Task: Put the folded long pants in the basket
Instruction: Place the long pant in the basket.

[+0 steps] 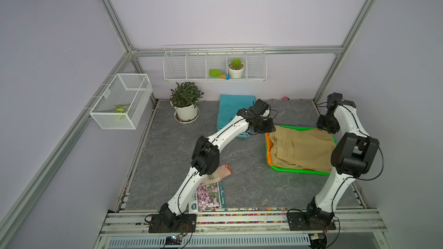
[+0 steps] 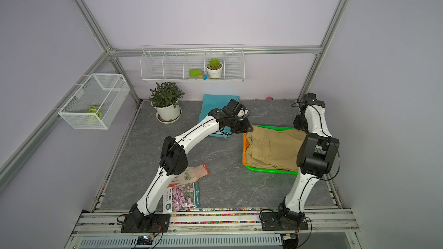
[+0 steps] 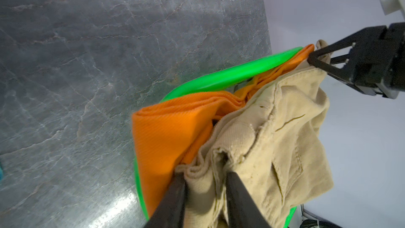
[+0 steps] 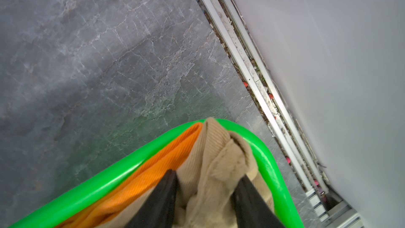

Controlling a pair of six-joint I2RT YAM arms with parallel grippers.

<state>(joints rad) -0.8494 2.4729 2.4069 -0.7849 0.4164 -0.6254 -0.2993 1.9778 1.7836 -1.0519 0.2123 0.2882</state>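
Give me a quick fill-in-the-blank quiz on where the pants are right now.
1. The khaki pants lie on top of the ___ pants in the green basket.
2. The ___ pants lie on the table near the potted plant, outside the basket.
3. The left hand and right hand each grip the ___ pants.
Missing: orange, turquoise, khaki.

Stacked pants [image 1: 304,149] sit in the basket [image 1: 297,169] at my 1 o'clock; spare pants [image 1: 230,108] lie on the table [image 1: 239,176] at its 10.

Robotics lab cell, aluminium frame [image 1: 299,49]
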